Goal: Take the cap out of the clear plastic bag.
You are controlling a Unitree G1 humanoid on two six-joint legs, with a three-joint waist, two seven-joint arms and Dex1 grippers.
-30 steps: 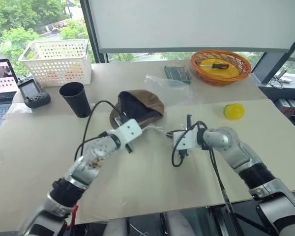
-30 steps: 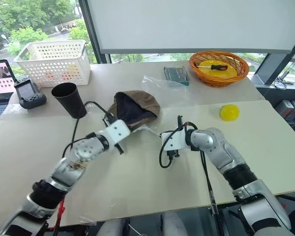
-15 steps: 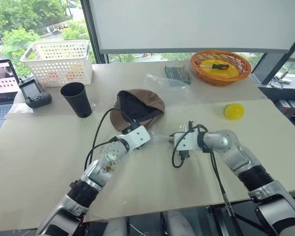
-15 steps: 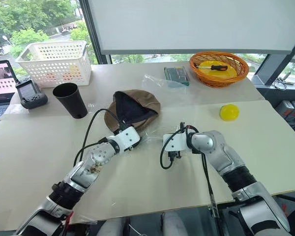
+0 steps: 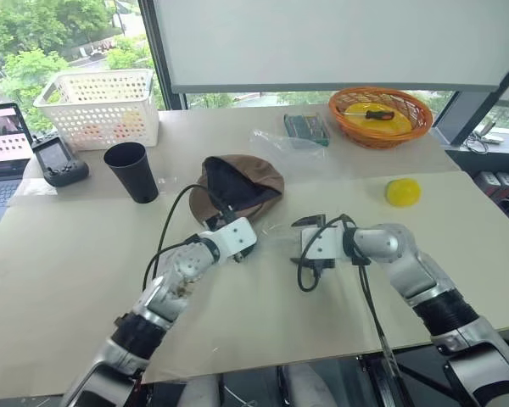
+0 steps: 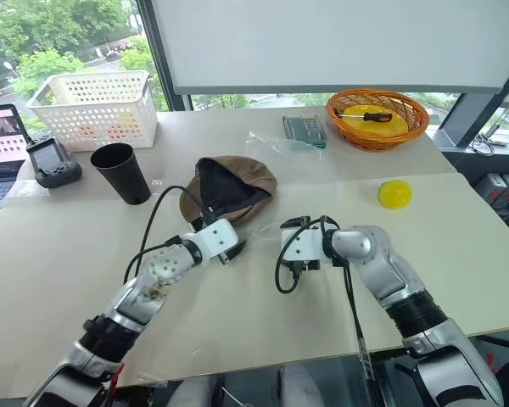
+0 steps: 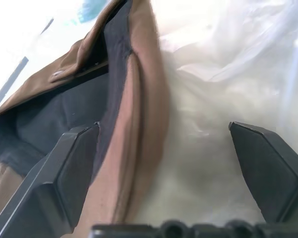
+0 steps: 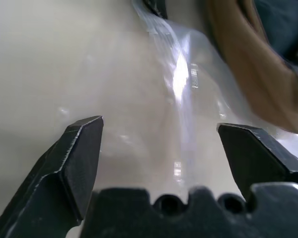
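Observation:
The brown cap (image 5: 253, 174) lies near the middle of the table with its dark lining (image 7: 49, 114) turned toward me. The clear plastic bag (image 5: 282, 142) lies crinkled around it, and its glossy film (image 8: 181, 84) spreads flat on the table in front of the cap's near edge. My left gripper (image 5: 240, 248) is open just before the cap's brim, one finger (image 7: 64, 173) close beside the brown edge, nothing held. My right gripper (image 5: 299, 242) is open too, a little to the right, with the bag's film (image 6: 263, 227) under its fingers (image 8: 79, 158).
A black cup (image 5: 131, 170) stands left of the cap. Behind it is a white basket (image 5: 97, 106), and to its left are a black device (image 5: 59, 161) and a laptop (image 5: 0, 161). At the far right are an orange basket (image 5: 380, 114), a green box (image 5: 306, 127) and a yellow ball (image 5: 403, 192).
Both grippers have gone from shut to wide open, letting go of the bag's film. Both hands have shifted slightly. The cap has stayed in place.

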